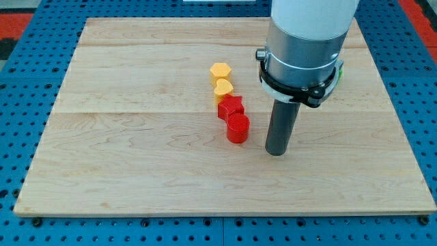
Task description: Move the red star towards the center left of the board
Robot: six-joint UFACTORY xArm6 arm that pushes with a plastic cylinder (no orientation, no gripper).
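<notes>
The red star [231, 107] lies near the middle of the wooden board [136, 137]. It touches a red round block [237, 128] just below it and a yellow block [223, 89] just above it. Another yellow block, a hexagon [220, 71], sits above that; the four form a short column. My tip [275, 152] rests on the board to the right of the red round block, a small gap away, and below-right of the red star.
The arm's grey and white body [304, 48] covers the board's upper right. A bit of green [339, 72] shows behind it at the right. Blue pegboard [20, 82] surrounds the board.
</notes>
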